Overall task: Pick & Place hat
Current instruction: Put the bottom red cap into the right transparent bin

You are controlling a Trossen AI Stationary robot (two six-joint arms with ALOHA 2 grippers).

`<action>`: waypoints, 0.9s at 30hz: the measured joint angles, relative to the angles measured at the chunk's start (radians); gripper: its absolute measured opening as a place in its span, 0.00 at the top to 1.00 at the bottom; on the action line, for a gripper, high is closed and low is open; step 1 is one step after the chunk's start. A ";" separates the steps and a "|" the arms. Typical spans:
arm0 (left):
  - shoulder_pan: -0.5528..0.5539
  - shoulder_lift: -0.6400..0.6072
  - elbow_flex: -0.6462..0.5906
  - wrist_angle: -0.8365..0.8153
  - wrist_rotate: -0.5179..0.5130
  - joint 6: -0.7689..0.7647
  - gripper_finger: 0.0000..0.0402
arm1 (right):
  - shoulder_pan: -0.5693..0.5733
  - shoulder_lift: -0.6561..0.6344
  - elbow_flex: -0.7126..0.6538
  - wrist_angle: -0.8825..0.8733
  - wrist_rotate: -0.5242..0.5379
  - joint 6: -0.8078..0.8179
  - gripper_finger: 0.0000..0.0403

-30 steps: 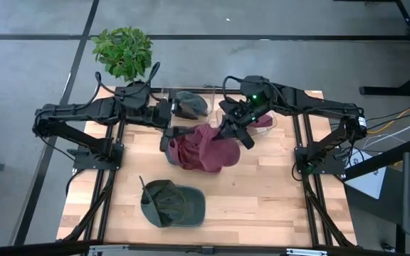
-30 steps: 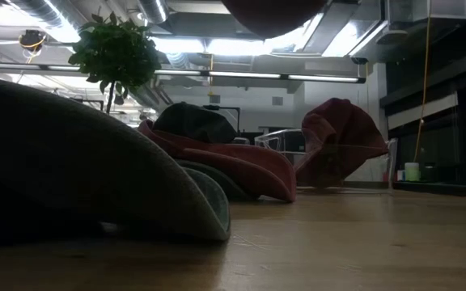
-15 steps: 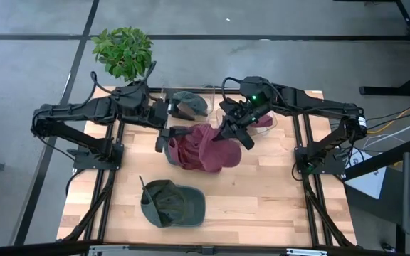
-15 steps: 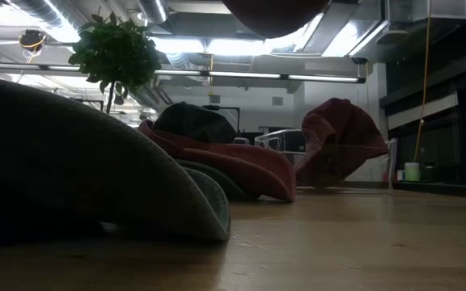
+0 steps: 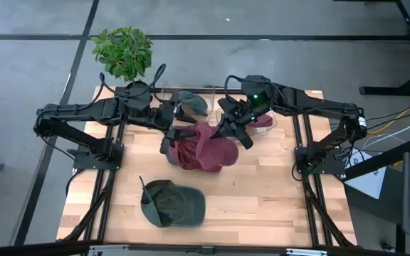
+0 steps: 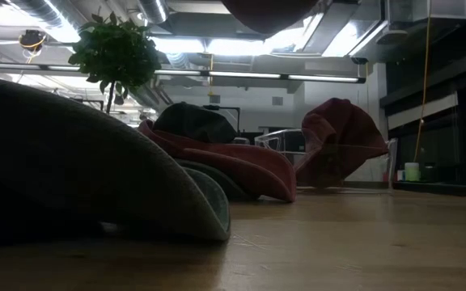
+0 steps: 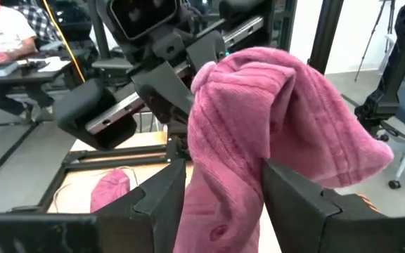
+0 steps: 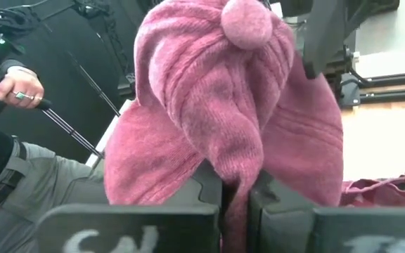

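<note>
A pink cloth hat (image 5: 203,148) with a button on top hangs above the middle of the table between my two grippers. My left gripper (image 5: 179,135) is on its left side, with cloth filling the gap between the fingers (image 7: 162,204). My right gripper (image 5: 224,131) is shut on the hat's far right part. The low view shows only the hat's underside (image 6: 265,11) at the top of the picture. My left gripper has a thick bunch of the hat's cloth (image 7: 220,197) between its two fingers, coming nearly level from the table's left side. The hat is lifted clear of the table. My right gripper pinches a fold of the hat (image 8: 236,165) between its two shut fingers, below the button. It comes from the table's right side, slanting slightly down. The rest of the hat bulges up and outward from the fingers, clear of the table.
A green cap (image 5: 171,205) lies on the table near its front edge. At the far edge a dark cap (image 5: 191,104) and another pink hat (image 5: 263,121) lie in two clear bins (image 5: 216,96). A potted plant (image 5: 123,50) stands at the far left corner.
</note>
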 joint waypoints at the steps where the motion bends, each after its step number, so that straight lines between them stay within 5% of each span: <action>1: 0.000 0.000 0.000 0.005 0.000 0.000 0.55 | 0.000 0.000 0.000 0.001 0.000 0.001 0.97; 9: 0.000 0.004 0.000 0.064 -0.045 0.000 0.63 | 0.000 0.000 0.000 0.003 0.000 0.007 0.97; 19: 0.000 0.005 0.000 0.068 -0.107 0.000 0.96 | 0.000 0.000 0.000 0.004 -0.003 0.025 0.97; 27: 0.000 0.005 0.000 0.116 -0.160 0.035 0.99 | 0.000 0.000 0.001 -0.002 -0.005 0.020 0.97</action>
